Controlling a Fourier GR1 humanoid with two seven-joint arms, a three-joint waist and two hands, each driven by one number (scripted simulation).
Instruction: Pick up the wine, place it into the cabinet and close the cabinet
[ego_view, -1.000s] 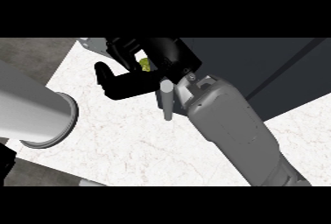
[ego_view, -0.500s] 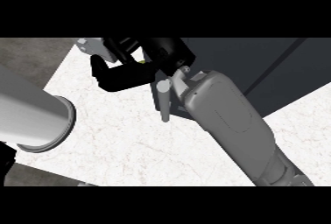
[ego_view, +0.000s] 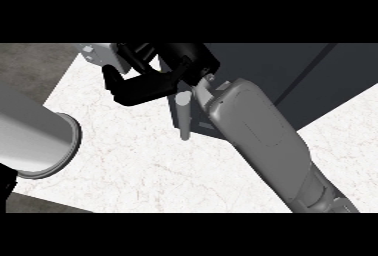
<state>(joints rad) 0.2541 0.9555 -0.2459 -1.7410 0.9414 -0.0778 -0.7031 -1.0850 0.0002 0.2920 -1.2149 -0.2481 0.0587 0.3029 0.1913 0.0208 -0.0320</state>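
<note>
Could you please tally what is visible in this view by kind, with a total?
Grey forearm: 1 (right)
Black hands: 2
Dark grey cabinet: 1
White marble counter: 1
Total: 5

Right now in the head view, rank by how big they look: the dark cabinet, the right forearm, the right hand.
1. Cabinet, though the frame crops it.
2. Right forearm, close behind; its nearness to the camera enlarges it, so these two are unsure.
3. Right hand, clearly smallest.
</note>
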